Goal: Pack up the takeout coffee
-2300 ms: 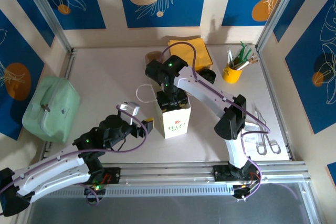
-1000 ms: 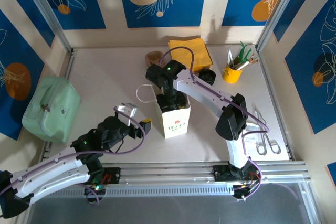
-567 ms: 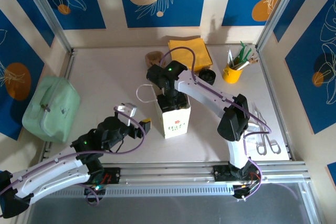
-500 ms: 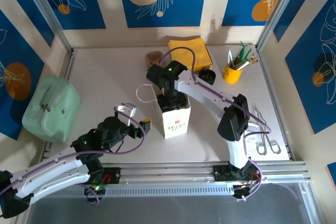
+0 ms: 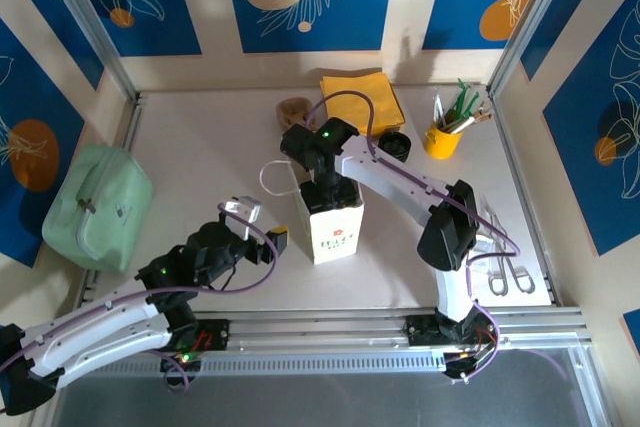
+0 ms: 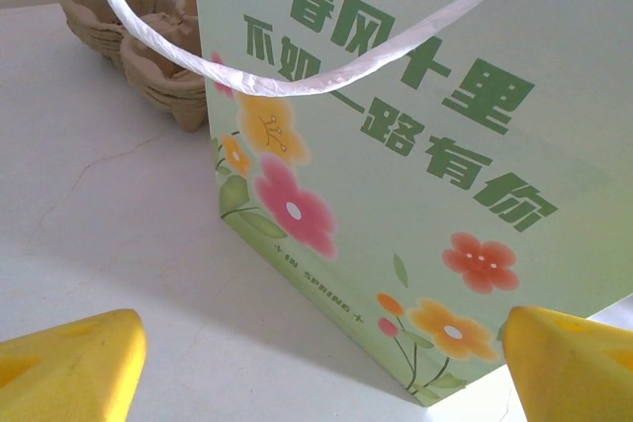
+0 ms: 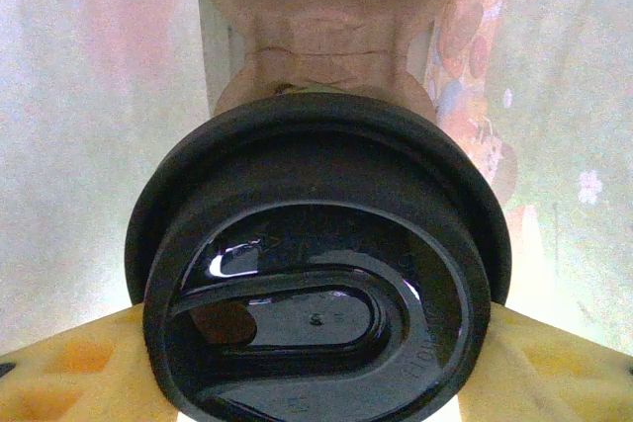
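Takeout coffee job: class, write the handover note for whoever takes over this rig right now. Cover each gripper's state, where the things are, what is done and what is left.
Right gripper: jaws shut on the takeout coffee, lowered through the open top of the paper bag.
Left gripper: jaws open and empty, raised, facing the bag's printed side, not touching it.
Done: coffee is gripped and inside the bag's walls.
Left: cannot tell whether it rests on the bottom. Probably set it down, release it and lift the right arm out.

L end effector [image 6: 316, 368] spread wide, R end effector [image 7: 316, 368] clamped on cup [image 7: 316, 284]
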Controlling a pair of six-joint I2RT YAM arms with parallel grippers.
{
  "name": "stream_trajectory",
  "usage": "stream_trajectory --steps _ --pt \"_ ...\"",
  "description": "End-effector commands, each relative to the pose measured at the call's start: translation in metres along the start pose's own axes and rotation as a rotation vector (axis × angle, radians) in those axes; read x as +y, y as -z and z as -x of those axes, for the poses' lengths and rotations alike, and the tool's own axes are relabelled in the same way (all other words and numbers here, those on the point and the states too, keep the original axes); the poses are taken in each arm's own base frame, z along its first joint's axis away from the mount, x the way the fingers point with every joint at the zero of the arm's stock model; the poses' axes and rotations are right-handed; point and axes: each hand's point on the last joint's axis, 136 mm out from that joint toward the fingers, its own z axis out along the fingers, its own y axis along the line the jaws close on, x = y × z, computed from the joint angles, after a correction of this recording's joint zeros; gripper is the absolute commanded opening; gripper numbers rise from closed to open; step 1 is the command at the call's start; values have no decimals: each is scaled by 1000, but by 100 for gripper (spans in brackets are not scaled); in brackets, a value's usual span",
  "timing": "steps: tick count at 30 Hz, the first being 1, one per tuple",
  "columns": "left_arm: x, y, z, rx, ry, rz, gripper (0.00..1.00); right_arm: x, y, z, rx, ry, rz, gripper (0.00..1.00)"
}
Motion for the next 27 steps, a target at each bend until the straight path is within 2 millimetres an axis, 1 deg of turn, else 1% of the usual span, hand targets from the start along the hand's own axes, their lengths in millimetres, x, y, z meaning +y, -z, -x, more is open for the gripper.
stream_trajectory --steps 1,27 --pt "1 0 0 -9 -11 7 93 0 3 -8 12 -7 19 62" --pt "0 -4 -1 -3 -10 7 93 0 -11 -8 25 -9 38 62"
